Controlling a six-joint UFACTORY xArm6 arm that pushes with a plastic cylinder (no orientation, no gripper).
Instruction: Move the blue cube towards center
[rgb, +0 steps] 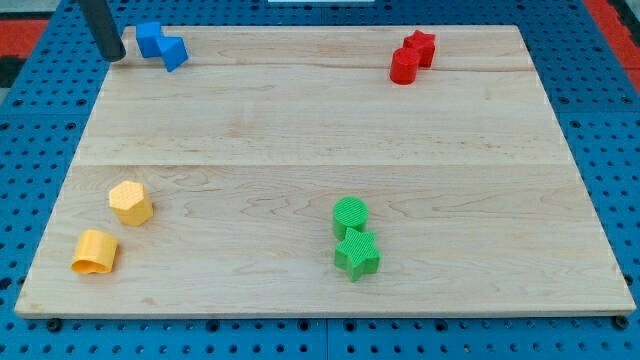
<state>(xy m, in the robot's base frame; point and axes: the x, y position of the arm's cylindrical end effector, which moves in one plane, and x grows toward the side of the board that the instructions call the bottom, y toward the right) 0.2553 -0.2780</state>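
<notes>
The blue cube (150, 38) sits at the top left corner of the wooden board (320, 130). A second blue block (174, 52), wedge-like, touches it on its right and lower side. My tip (116, 57) is at the end of the dark rod, just left of the blue cube, with a small gap between them, at the board's top left edge.
A red cylinder (404, 66) and a red star-like block (419, 46) sit together at the top right. A green cylinder (350, 214) and a green star (357, 253) sit at the bottom middle. A yellow hexagonal block (131, 202) and another yellow block (95, 251) sit at the bottom left.
</notes>
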